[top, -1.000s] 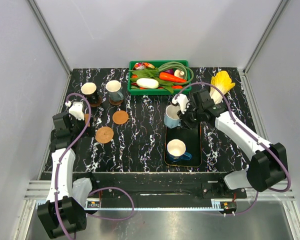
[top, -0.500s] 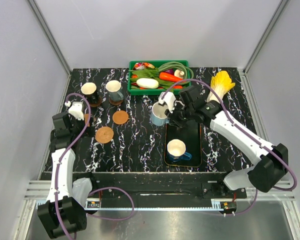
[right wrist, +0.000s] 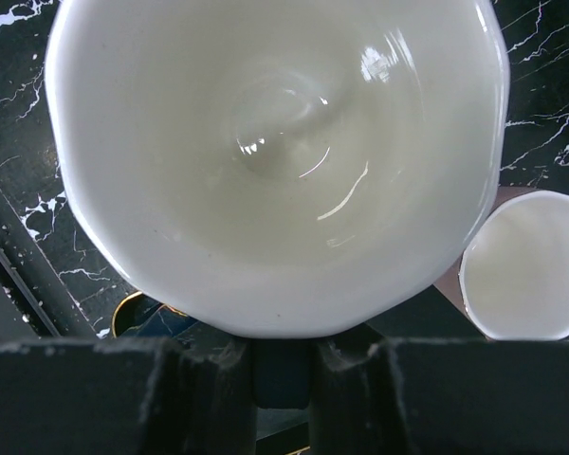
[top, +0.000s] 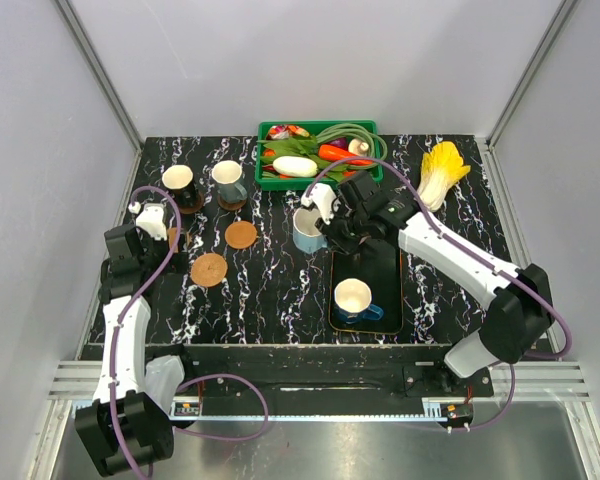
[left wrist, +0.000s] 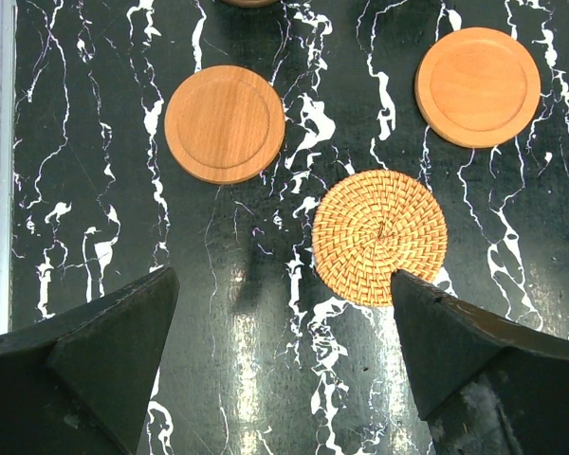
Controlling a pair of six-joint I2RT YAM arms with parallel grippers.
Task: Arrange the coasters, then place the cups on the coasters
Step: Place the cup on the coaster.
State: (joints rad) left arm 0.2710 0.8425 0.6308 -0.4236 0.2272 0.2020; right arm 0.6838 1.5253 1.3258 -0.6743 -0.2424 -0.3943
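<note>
Right gripper (top: 325,228) clenches a blue cup (top: 306,232) just left of the tray (top: 385,268); likely bound for bare coasters (top: 241,234) beyond (left gripper (top: 155,222) gapes empty).

The black white-veined marble tabletop (top: 280,290) lies open in the near middle, between the flat round wooden coasters (top: 241,234) and the black rectangular tray (top: 383,285). The green plastic crate of vegetables (top: 280,184) walls the far edge. The right arm (top: 450,255), carrying a pale blue handled mug (top: 308,232), hangs across the centre. Two upright mugs (top: 179,180) crowd the far-left corner.
</note>
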